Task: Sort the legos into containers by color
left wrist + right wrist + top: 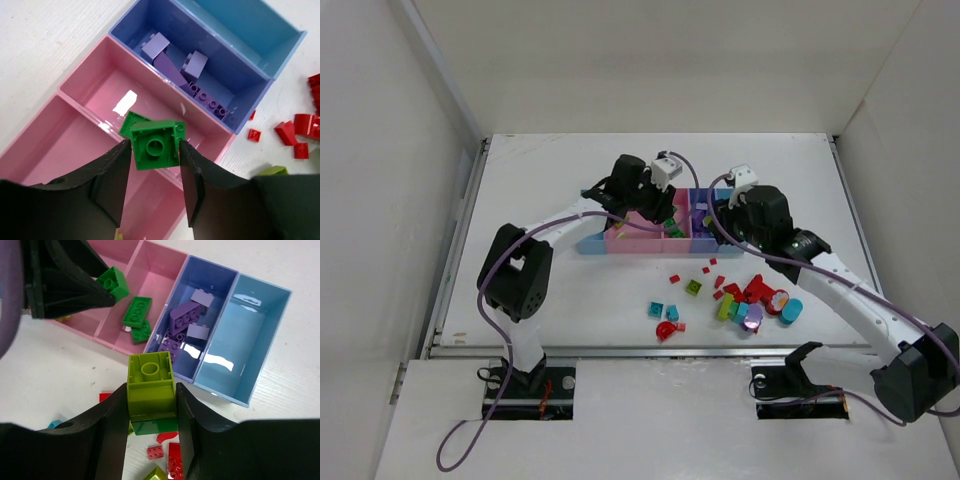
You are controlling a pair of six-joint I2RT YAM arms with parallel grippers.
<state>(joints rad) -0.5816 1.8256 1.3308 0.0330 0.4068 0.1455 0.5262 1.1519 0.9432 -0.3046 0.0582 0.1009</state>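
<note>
My left gripper (153,150) is shut on a green lego (155,142) and holds it above the containers (620,240), over the wall between the wide pink bin (60,145) and the narrow pink bin (165,100). Two green legos (136,310) lie in the narrow pink bin (155,265). Purple legos (172,65) fill the purple-blue bin (125,32). My right gripper (151,395) is shut on a lime lego (149,372), with a darker green piece under it, just in front of the purple-blue bin (220,277).
Loose red, lime, cyan and purple legos (750,300) are scattered on the white table in front of the bins, below the right arm. The light blue end bin (250,330) shows nothing inside. Both grippers hover close together over the bin row.
</note>
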